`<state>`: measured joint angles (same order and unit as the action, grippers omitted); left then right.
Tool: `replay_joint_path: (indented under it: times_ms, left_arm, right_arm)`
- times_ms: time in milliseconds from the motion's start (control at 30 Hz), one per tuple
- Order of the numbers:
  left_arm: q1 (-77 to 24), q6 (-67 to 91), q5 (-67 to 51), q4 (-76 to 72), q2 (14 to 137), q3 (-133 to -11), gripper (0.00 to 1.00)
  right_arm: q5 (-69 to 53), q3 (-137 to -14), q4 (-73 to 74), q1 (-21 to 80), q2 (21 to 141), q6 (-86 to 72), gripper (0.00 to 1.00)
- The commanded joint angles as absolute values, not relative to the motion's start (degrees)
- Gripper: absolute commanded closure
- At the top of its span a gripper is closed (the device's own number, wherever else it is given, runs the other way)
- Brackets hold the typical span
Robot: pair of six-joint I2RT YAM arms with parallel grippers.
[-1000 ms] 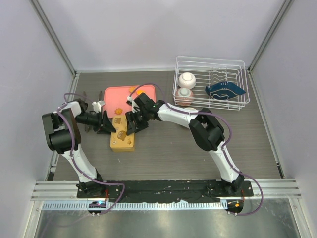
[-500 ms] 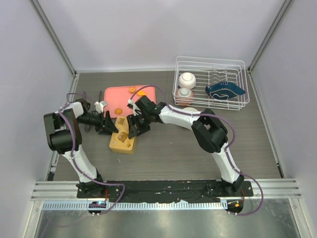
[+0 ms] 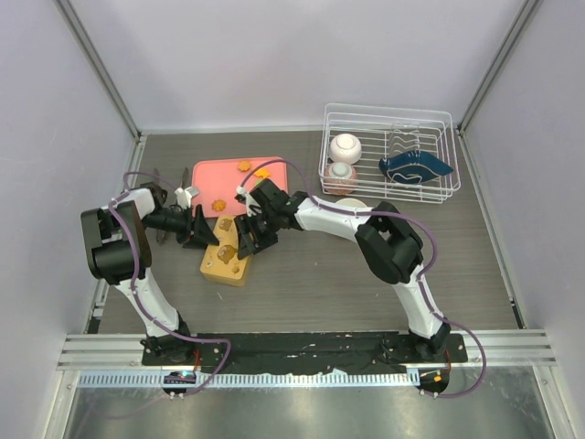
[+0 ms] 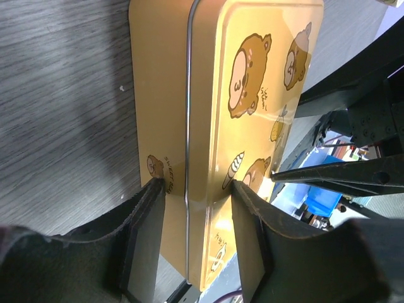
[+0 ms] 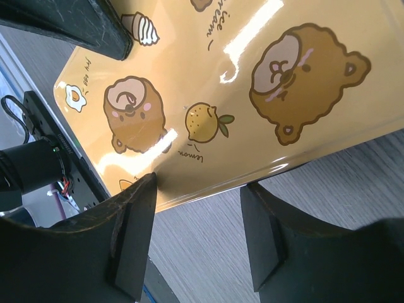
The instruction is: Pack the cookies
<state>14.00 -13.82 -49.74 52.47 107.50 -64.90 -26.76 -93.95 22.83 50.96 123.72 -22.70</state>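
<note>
A yellow tin (image 3: pixel 223 262) printed with bears lies with its lid on, just in front of the pink tray (image 3: pixel 206 178). Three orange cookies (image 3: pixel 243 165) lie on that tray. My left gripper (image 3: pixel 203 229) holds the tin's (image 4: pixel 252 95) left end, one finger on the base side and one on the lid. In the left wrist view the left gripper (image 4: pixel 197 186) has both pads against the tin. My right gripper (image 3: pixel 245 236) stands open at the tin's right end. In the right wrist view one finger of the right gripper (image 5: pixel 199 186) touches the lid's (image 5: pixel 252 95) rim; the other hangs over the table.
A white wire dish rack (image 3: pixel 388 114) at the back right holds a white bowl (image 3: pixel 345 147) and a dark blue dish (image 3: pixel 416 168). Grey walls close in on both sides.
The tin has turned slightly and slid a little toward the front. The right gripper followed it toward the front. The left gripper's fingers stand slightly wider than a second ago.
</note>
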Motion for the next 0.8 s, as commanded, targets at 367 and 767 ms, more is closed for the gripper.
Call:
replay_joint_path:
  times_ms: [367,767]
  left_arm:
    - [13.36,-11.34,-50.54,45.09,113.47,-65.21,0.79]
    - [13.36,-2.03,-48.08,37.71,115.05,-63.37,1.00]
  right_arm:
    - [-29.53,-94.75,18.02,52.12,119.62,-22.76,0.41]
    - [-28.48,-94.66,18.46,52.12,118.92,-21.62,0.41]
